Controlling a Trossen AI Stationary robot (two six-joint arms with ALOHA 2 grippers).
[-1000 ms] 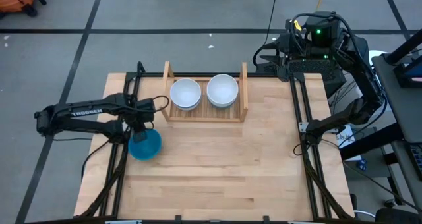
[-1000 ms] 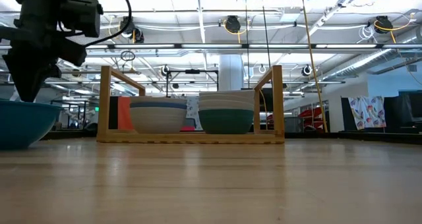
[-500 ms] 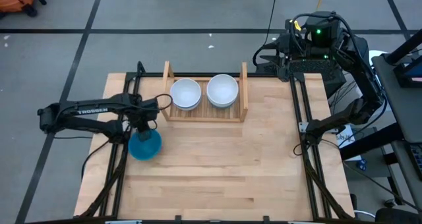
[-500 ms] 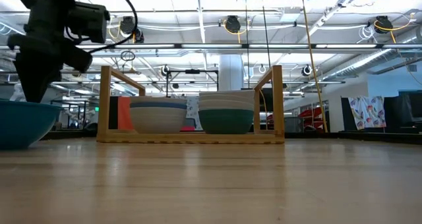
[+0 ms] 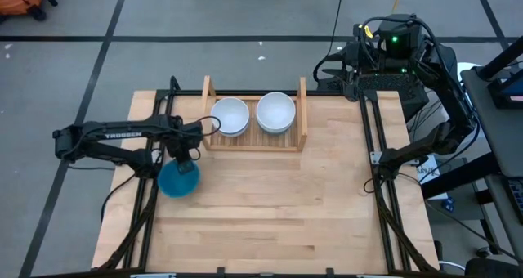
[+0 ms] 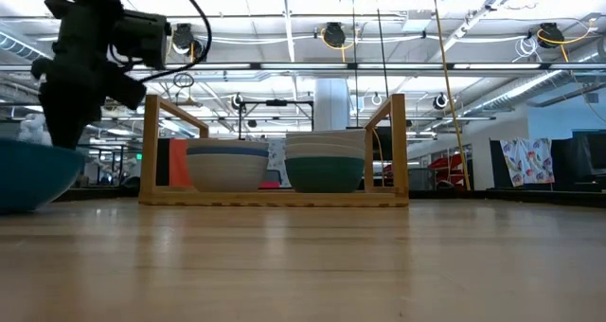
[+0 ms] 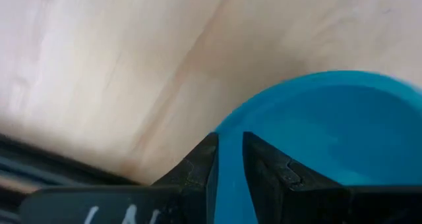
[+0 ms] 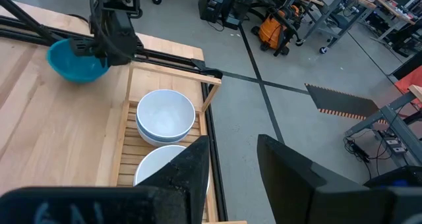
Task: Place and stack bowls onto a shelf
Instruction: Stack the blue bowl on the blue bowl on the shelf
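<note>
A bright blue bowl (image 5: 176, 180) is at the table's left side, also seen in the low view (image 6: 28, 170) and the right wrist view (image 8: 74, 60). My left gripper (image 5: 186, 152) is over its far rim and part open. The slatted wooden shelf (image 5: 255, 141) stands at the table's far edge with two stacks of bowls on its slats: a left stack (image 5: 230, 116) topped white with a blue bowl in it (image 6: 227, 166), and a right stack (image 5: 276, 112) topped white with a dark green bowl at the bottom (image 6: 325, 173). My right gripper (image 8: 231, 158) is open and waits beyond the table's far right corner. My left gripper holds nothing between its two fingers. The fingers come from above, pointing down. The bowl stays upright on the table.
The shelf has two upright side boards (image 5: 207, 106) (image 5: 302, 106), and bare slats show at its near side. Black rails (image 5: 380, 188) run along the table's left and right sides. Bare tabletop (image 5: 278, 204) fills the middle and near part.
My left gripper has moved a little toward the table's right, nearer the shelf, and still holds nothing. The bowl is in much the same spot as before.
</note>
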